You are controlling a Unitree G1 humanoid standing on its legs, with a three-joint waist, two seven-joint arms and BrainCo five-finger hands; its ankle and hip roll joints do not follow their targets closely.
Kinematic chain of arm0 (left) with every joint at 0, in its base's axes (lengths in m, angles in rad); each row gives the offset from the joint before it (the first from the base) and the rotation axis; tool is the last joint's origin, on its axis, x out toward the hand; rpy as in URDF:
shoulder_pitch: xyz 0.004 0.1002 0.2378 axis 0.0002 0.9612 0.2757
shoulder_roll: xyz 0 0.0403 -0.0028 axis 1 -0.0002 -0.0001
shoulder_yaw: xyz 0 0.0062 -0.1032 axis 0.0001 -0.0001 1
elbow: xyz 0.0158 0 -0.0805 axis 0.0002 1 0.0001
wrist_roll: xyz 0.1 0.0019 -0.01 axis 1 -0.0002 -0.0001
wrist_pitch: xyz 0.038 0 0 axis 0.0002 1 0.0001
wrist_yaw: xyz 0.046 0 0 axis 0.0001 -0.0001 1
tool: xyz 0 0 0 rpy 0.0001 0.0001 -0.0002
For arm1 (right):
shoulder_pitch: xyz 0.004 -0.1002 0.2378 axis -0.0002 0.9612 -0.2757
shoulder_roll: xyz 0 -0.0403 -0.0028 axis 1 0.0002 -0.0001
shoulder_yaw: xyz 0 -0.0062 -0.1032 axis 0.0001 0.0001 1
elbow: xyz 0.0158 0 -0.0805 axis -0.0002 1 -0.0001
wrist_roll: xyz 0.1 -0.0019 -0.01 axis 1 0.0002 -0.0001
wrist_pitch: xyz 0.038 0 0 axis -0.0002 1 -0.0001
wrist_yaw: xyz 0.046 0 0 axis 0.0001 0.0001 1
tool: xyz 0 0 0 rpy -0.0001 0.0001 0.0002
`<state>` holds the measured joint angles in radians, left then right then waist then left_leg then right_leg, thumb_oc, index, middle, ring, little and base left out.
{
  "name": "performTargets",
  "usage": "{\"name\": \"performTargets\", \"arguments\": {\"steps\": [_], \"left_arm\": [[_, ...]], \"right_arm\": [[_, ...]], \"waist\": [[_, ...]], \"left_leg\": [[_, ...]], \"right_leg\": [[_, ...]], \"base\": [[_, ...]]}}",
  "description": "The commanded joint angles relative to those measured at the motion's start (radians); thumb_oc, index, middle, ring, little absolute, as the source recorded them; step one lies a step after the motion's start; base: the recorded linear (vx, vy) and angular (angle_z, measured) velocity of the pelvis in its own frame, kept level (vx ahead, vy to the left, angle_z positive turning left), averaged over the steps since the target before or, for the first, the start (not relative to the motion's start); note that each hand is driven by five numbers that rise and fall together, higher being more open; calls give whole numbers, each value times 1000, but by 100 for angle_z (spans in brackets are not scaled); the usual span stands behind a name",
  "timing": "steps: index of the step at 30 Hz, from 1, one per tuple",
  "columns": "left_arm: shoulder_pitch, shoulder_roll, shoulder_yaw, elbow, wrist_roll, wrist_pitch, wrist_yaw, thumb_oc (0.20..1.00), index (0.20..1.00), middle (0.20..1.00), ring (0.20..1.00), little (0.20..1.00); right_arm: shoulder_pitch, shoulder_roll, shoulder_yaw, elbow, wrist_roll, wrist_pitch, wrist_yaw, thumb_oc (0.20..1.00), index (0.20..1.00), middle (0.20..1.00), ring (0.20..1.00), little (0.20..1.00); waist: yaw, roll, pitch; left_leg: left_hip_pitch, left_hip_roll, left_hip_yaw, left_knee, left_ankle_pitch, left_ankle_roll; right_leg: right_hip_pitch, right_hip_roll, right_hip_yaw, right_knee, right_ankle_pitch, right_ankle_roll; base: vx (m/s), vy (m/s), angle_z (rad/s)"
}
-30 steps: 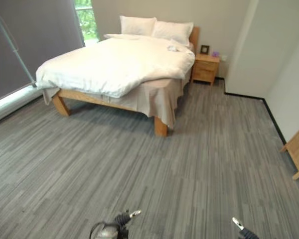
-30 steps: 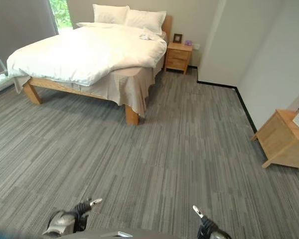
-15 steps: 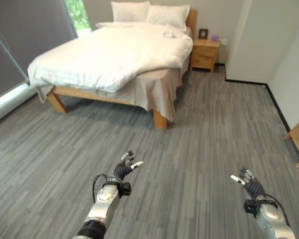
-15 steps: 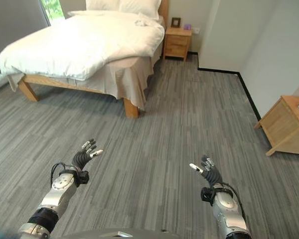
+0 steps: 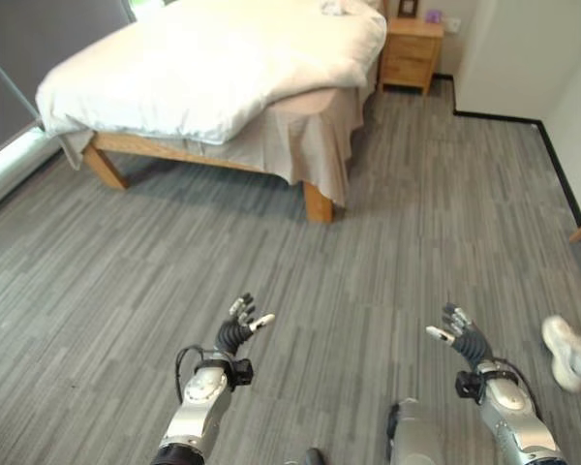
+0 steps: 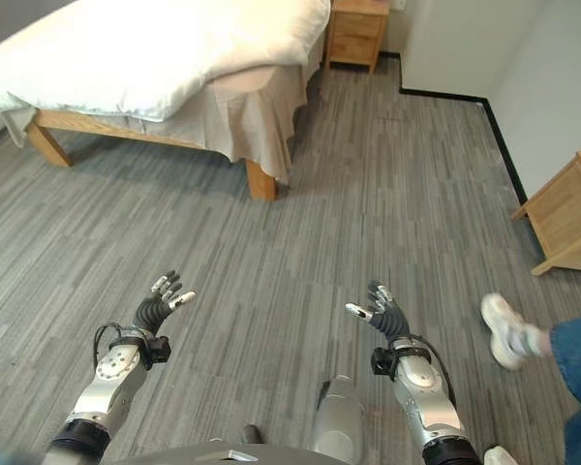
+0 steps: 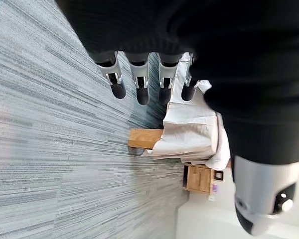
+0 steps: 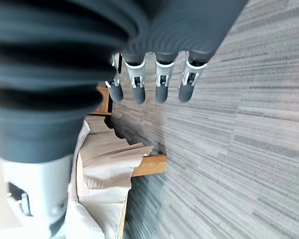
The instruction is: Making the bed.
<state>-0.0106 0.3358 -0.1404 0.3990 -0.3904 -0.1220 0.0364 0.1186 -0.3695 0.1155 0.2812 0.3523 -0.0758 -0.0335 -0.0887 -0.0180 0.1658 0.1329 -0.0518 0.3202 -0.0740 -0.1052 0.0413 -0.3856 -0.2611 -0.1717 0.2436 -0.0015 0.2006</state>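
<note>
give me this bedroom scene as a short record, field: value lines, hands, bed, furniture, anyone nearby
left hand: left hand raised over the grey floor, fingers relaxed, holding nothing
right hand: right hand raised likewise, fingers relaxed, empty
bed: wooden bed ahead, apart from both hands
duvet: white duvet spread over the bed, beige sheet hanging below it at the near corner
furniture: nightstand beside the bed; a second wooden cabinet on the robot's right
person: shoe and jeans leg on the robot's right
</note>
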Motion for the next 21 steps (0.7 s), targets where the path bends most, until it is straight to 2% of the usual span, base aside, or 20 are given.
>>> {"name": "performTargets", "arguments": {"steps": [1, 2, 3, 4, 5, 6, 7, 8, 9, 10, 11, 12, 13, 14, 15, 16, 18, 19, 20, 21], "left_arm": [[-111, 17, -21, -24, -7, -58, -11, 1000, 1000, 1000, 1000, 1000], [-122, 8, -32, -20, -6, -61, -11, 1000, 1000, 1000, 1000, 1000], [-126, 2, -40, -24, -3, -60, -12, 1000, 1000, 1000, 1000, 1000], [-126, 2, -45, -36, 8, -58, -20, 1000, 1000, 1000, 1000, 1000], [-102, 3, -59, -55, 14, -57, -29, 1000, 1000, 1000, 1000, 1000], [-102, 3, -58, -55, 14, -57, -29, 1000, 1000, 1000, 1000, 1000], [-105, 4, -68, -56, 8, -49, -35, 1000, 1000, 1000, 1000, 1000], [-108, 1, -62, -67, -4, -41, -33, 1000, 1000, 1000, 1000, 1000], [-108, 1, -62, -68, -4, -41, -33, 1000, 1000, 1000, 1000, 1000], [-114, 1, -67, -66, -21, -40, -38, 1000, 1000, 1000, 1000, 1000], [-120, -5, -63, -60, -32, -43, -18, 1000, 1000, 1000, 1000, 1000], [-120, -5, -63, -60, -32, -43, -18, 1000, 1000, 1000, 1000, 1000], [-115, -8, -56, -60, -43, -45, -23, 1000, 1000, 1000, 1000, 1000], [-112, -10, -48, -54, -50, -51, -28, 1000, 1000, 1000, 1000, 1000], [-107, -10, -50, -56, -59, -55, -30, 1000, 1000, 1000, 1000, 1000], [-104, -13, -49, -51, -59, -61, -29, 1000, 1000, 1000, 1000, 1000], [-89, -15, -39, -58, -65, -65, -25, 1000, 1000, 1000, 1000, 1000], [-84, -18, -35, -62, -67, -65, -28, 1000, 1000, 1000, 1000, 1000], [-87, -16, -28, -60, -67, -63, -29, 1000, 1000, 1000, 1000, 1000], [-88, -17, -23, -62, -69, -62, -31, 1000, 1000, 1000, 1000, 1000]], "right_arm": [[2, -5, -59, -42, -22, -60, 5, 1000, 1000, 1000, 1000, 1000], [3, -6, -60, -43, -27, -59, 7, 1000, 1000, 1000, 1000, 1000], [5, -10, -66, -47, -26, -59, 7, 1000, 1000, 1000, 1000, 1000], [2, -11, -67, -42, -13, -60, 14, 1000, 1000, 1000, 1000, 1000], [0, -29, -61, -27, -13, -66, 11, 1000, 1000, 1000, 1000, 1000], [0, -29, -61, -26, -12, -67, 11, 1000, 1000, 1000, 1000, 1000], [-9, -46, -58, -26, -18, -62, 9, 1000, 1000, 1000, 1000, 1000], [-27, -57, -59, -41, 1, -68, -1, 1000, 1000, 1000, 1000, 1000], [-27, -56, -59, -41, 1, -68, -1, 1000, 1000, 1000, 1000, 1000], [-35, -60, -55, -37, 18, -71, -8, 1000, 1000, 1000, 1000, 1000], [-97, -82, -27, -5, -5, -68, -25, 1000, 1000, 1000, 1000, 1000], [-97, -82, -27, -5, -5, -68, -25, 1000, 1000, 1000, 1000, 1000], [-141, -106, 0, 3, -60, -52, -35, 1000, 1000, 1000, 1000, 1000], [-156, -112, 6, 2, -76, -54, -26, 1000, 1000, 1000, 1000, 1000], [-165, -113, 6, 0, -70, -59, -26, 1000, 1000, 1000, 1000, 1000], [-173, -108, 7, 7, -58, -66, -27, 1000, 1000, 1000, 1000, 1000], [-192, -99, 21, 16, -40, -77, -19, 1000, 1000, 1000, 1000, 1000], [-196, -99, 26, 18, -47, -74, -17, 1000, 1000, 1000, 1000, 1000], [-204, -104, 20, 14, -58, -72, -20, 1000, 1000, 1000, 1000, 1000], [-213, -104, 19, 11, -60, -70, -21, 1000, 1000, 1000, 1000, 1000]], "waist": [[-69, 15, -28], [-72, 14, -33], [-82, 19, -39], [-87, 26, -44], [-86, 23, -47], [-89, 22, -49], [-79, 2, -47], [-61, -17, -36], [-63, -17, -37], [-32, -43, -15], [33, -77, 10], [34, -77, 10], [81, -91, 14], [100, -89, 6], [115, -92, 1], [126, -80, -3], [159, -57, -26], [162, -46, -35], [145, -44, -47], [137, -43, -53]], "left_leg": [[197, 114, -126, -13, 11, -123], [219, 119, -130, -13, 18, -132], [247, 130, -146, -13, 48, -144], [263, 159, -159, 46, 121, -173], [203, 223, -178, 292, 319, -207], [199, 222, -181, 292, 321, -207], [103, 252, -177, 478, 411, -210], [27, 300, -138, 654, 487, -223], [22, 300, -141, 658, 487, -223], [-71, 305, -134, 799, 466, -204], [-191, 294, -87, 857, 388, -202], [-190, 294, -86, 857, 388, -202], [-283, 298, -39, 800, 347, -201], [-296, 310, -2, 685, 352, -205], [-314, 314, 24, 622, 363, -210], [-334, 308, 54, 515, 383, -222], [-334, 243, 79, 219, 425, -211], [-335, 234, 109, 155, 435, -213], [-316, 228, 206, 90, 432, -225], [-287, 217, 269, 70, 442, -215]], "right_leg": [[50, 50, 15, -331, 267, 48], [35, 38, -19, -331, 277, 55], [61, 44, -35, -321, 284, 49], [91, 59, -46, -310, 288, 34], [152, 110, -38, -276, 258, -32], [150, 108, -40, -276, 258, -32], [206, 121, -43, -277, 223, -76], [268, 139, -65, -285, 192, -120], [266, 138, -67, -286, 193, -121], [312, 143, -55, -291, 165, -153], [390, 151, -62, -305, 117, -160], [390, 151, -62, -305, 117, -160], [449, 154, -56, -320, 99, -152], [473, 163, -56, -324, 86, -150], [498, 166, -53, -328, 82, -144], [521, 180, -54, -331, 65, -138], [582, 203, -46, -331, 29, -119], [601, 220, -50, -330, 20, -117], [634, 231, -71, -321, -2, -107], [647, 239, -81, -310, -10, -105]], "base": [[610, -281, 65], [614, -295, 92], [606, -321, 67], [811, -539, 76], [595, -442, 65], [567, -509, 75], [428, -493, 52], [426, -492, 22], [371, -484, -3], [484, -453, -24], [489, -450, -29], [689, -367, -42], [553, -161, -77], [735, -202, -103], [583, -102, -90], [615, -38, -51], [642, 9, -20], [622, -60, -14], [575, -108, -9], [573, -137, 5]]}}
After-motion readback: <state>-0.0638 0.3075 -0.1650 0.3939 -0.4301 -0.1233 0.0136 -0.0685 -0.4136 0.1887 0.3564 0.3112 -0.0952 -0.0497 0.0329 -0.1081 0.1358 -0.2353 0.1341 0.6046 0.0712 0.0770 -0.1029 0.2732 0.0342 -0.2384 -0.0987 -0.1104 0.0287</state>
